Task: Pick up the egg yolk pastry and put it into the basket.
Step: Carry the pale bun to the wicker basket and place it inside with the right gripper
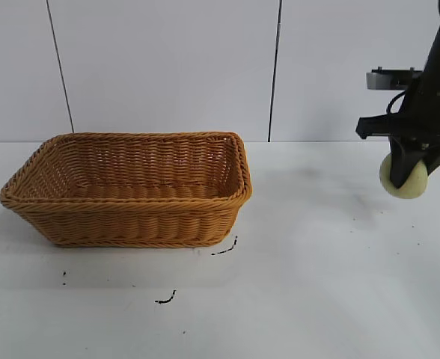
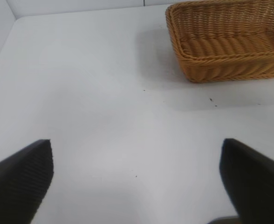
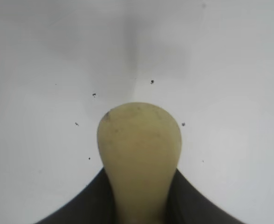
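My right gripper [image 1: 408,173] is shut on the egg yolk pastry [image 1: 404,179], a pale yellow-cream lump, and holds it above the table at the far right, well to the right of the basket. In the right wrist view the pastry [image 3: 139,144] bulges out from between the two dark fingers [image 3: 88,200]. The orange-brown wicker basket [image 1: 130,224] stands on the table at the left and looks empty; it also shows in the left wrist view [image 2: 207,70]. My left gripper [image 2: 137,182] is open and empty above bare table, away from the basket, and out of the exterior view.
The white table [image 1: 325,299] carries a few small dark marks [image 1: 165,299] in front of the basket. A white panelled wall [image 1: 167,67] stands behind.
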Tool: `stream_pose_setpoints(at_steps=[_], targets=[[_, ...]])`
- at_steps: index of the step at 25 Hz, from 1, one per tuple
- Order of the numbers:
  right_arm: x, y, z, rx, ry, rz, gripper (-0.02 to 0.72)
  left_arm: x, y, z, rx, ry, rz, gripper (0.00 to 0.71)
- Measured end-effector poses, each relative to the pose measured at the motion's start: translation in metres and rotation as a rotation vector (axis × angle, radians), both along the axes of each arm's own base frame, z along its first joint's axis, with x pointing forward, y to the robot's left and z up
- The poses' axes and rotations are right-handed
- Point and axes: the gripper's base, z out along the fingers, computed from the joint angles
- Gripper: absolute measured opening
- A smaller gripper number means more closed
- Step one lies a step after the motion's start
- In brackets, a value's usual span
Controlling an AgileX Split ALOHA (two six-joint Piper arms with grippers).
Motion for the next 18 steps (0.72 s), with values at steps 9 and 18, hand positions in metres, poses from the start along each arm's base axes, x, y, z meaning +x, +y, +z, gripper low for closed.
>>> stream_pose_setpoints(at_steps=[9,18], targets=[[0.020,0.031,0.055,0.015,-0.161,0.071,0.159,0.000,0.000,0.000,0.000,0.000,0.000,0.697],[0.029,0.115,0.049,0.013,-0.155,0.258,0.158,0.000,0.000,0.000,0.000,0.000,0.000,0.697]])
